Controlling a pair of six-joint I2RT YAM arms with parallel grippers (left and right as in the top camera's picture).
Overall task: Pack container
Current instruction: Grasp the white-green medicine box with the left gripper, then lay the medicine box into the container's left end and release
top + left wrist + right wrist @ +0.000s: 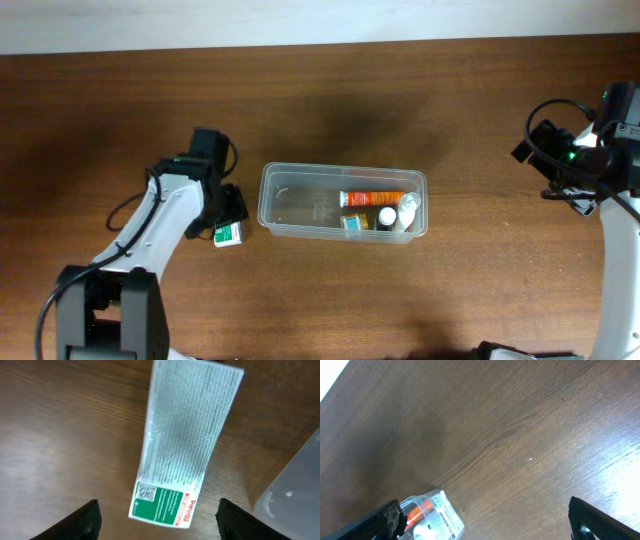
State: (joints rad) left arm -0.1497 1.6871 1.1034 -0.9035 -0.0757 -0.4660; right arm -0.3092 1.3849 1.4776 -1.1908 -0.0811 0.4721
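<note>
The clear plastic container [290,205] lies in the middle of the table. In its right half are an orange tube [372,197], a small green box [353,223], a white-capped dark bottle [386,216] and a white bottle [407,210]. A white-and-green carton box [229,234] lies on the table left of the container; in the left wrist view [185,440] it lies flat between and ahead of the fingers. My left gripper [157,522] is open above the carton, not touching it. My right gripper [485,520] is open and empty at the far right, well away from the container [437,517].
The container's corner shows at the right edge of the left wrist view [295,490]. A pale wall strip [300,20] runs along the far table edge. Bare brown wood [480,110] lies between the container and the right arm.
</note>
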